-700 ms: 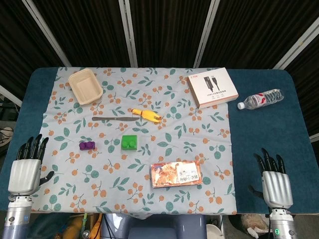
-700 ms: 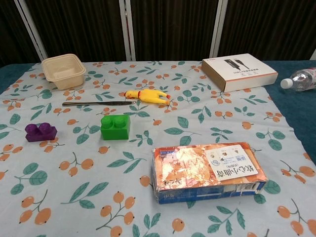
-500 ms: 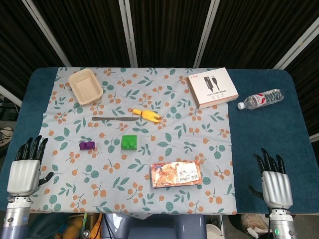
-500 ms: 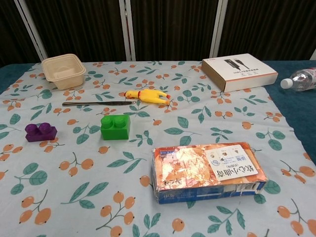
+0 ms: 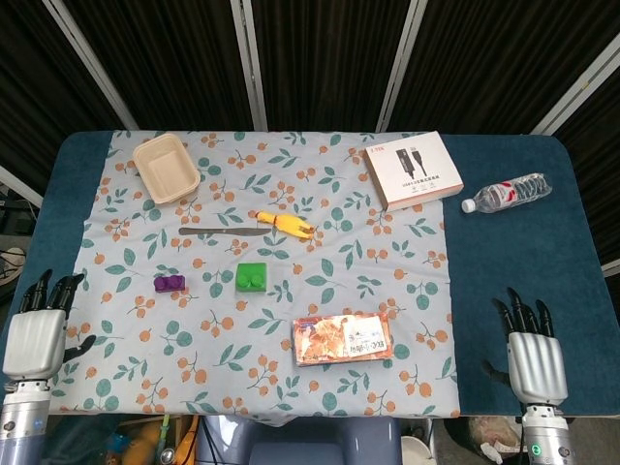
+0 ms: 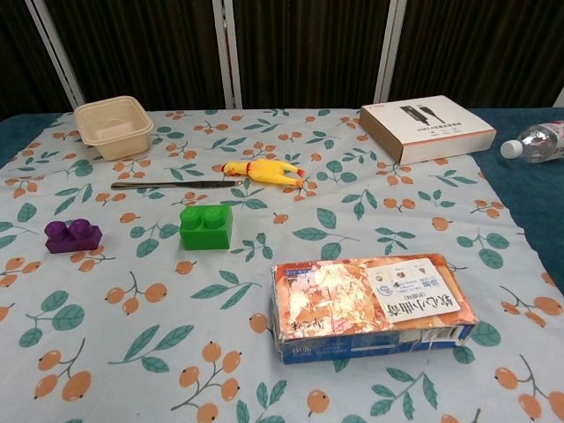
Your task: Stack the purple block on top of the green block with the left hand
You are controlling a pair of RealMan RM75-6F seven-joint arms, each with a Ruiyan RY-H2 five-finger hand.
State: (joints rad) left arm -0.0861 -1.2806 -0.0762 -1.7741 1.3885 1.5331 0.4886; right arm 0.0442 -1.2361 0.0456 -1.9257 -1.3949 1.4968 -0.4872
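The purple block (image 5: 170, 283) lies on the floral cloth left of centre, and the chest view shows it too (image 6: 73, 235). About a block's width to its right sits the green block (image 5: 252, 277), studs up (image 6: 206, 226). My left hand (image 5: 35, 332) hovers at the near left corner, well short of the purple block, fingers straight and apart, holding nothing. My right hand (image 5: 530, 354) rests at the near right over the blue table, fingers spread and empty. Neither hand appears in the chest view.
A beige tray (image 5: 167, 168) stands at the back left. A knife (image 5: 215, 231) and a yellow rubber chicken (image 5: 287, 226) lie behind the blocks. A snack box (image 5: 341, 339) sits near the front, a white box (image 5: 413, 170) and a water bottle (image 5: 507, 193) at the back right.
My left hand has drawn back toward the near edge and slightly left, away from the purple block. The blocks and my right hand have not moved.
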